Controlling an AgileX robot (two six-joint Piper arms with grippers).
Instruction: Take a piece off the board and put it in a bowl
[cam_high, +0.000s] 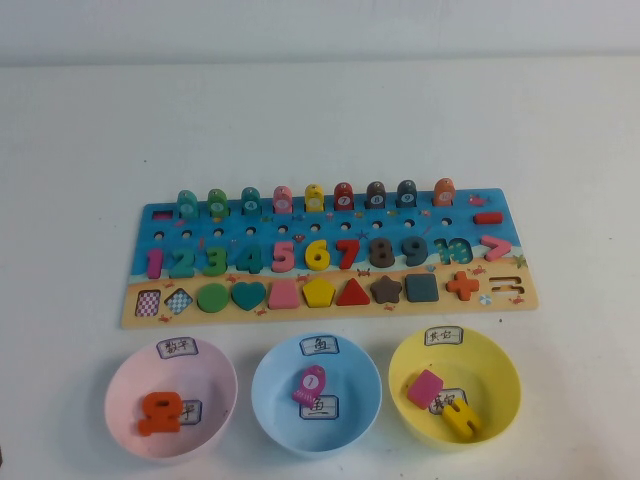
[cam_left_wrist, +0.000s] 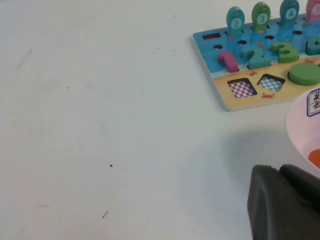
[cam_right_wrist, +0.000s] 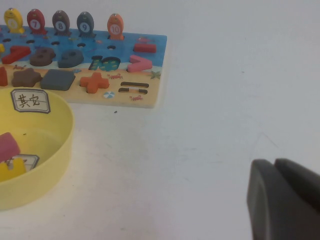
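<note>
Left end effector (cam_left_wrist: 279, 170) beside piece's (cam_high: 160, 411) bowl (cam_left_wrist: 300, 125); right (cam_right_wrist: 275, 162) apart.

The board (cam_high: 330, 255) lies across the white tabletop (cam_high: 560, 120), its "10" slot empty. Just in front stand three bowls: the pink bowl (cam_high: 125, 395) holds the orange piece (cam_high: 160, 412), the light blue bowl (cam_high: 270, 400) a pink peg (cam_high: 309, 384), the yellow bowl (cam_high: 490, 375) two pieces.

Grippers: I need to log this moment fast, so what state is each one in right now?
Left gripper: beside the pink bowl, shut, holding nothing.
Right gripper: over bare table right of the board, shut, holding nothing.
</note>
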